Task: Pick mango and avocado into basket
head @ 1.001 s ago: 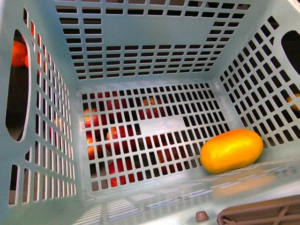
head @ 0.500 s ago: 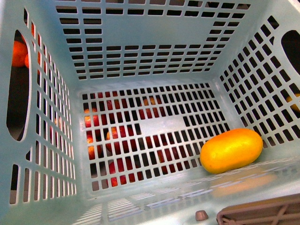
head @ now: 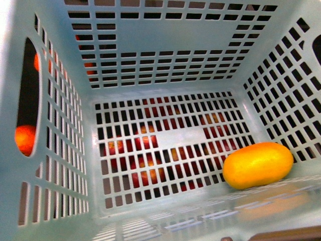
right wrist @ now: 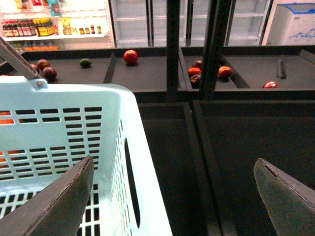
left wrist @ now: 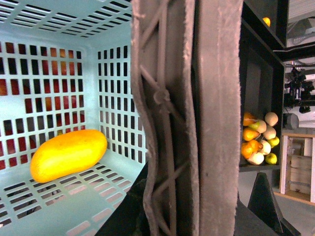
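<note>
Mango (head: 258, 164) lies on its side on the slotted floor of the basket (head: 178, 136), in the near right corner, close to the right wall. Through the floor slots, red and orange fruit (head: 145, 175) shows from below. A single orange fruit (head: 25, 138) shows through the left wall's hand slot. The left end effector (left wrist: 202, 172) is closed around the brown handle (left wrist: 216, 98), which fills its wrist view and hides much beyond it. A fruit pile (left wrist: 256, 140) sits on a dark shelf past the handle. The right end effector (right wrist: 173, 162) hangs wide open and empty beside the basket's outer wall, over dark display bins (right wrist: 246, 142). Farther bins hold scattered red fruit (right wrist: 130, 56) and one dark green fruit (right wrist: 85, 62), too small to identify. Glass-door fridges (right wrist: 147, 19) and a stocked shelf (right wrist: 29, 27) line the back of the room.
</note>
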You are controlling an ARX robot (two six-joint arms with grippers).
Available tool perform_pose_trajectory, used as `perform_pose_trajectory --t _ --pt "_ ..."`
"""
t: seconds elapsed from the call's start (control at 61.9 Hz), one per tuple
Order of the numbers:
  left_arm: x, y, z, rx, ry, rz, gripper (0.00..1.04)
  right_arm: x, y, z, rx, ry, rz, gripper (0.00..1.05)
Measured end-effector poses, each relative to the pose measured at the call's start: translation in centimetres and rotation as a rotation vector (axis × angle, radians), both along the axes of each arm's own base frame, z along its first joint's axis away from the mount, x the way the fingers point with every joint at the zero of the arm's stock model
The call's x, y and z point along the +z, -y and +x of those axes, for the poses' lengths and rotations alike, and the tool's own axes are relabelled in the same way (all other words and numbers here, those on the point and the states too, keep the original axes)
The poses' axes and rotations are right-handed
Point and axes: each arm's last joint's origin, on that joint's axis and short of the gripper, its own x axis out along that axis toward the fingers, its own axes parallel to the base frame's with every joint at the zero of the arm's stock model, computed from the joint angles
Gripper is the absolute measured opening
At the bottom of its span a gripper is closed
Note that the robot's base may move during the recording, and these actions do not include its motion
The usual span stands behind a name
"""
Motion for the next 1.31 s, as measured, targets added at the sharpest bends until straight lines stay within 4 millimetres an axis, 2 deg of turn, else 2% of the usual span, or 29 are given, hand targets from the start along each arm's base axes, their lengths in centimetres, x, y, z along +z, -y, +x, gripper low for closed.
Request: perform_pose_trajectory --t 1.308 --pt "-0.04 -0.09 0.22 0.004 0.005 0.006 0.16 -0.25 0.00 -0.07 0.001 -0.008 0.000 0.96"
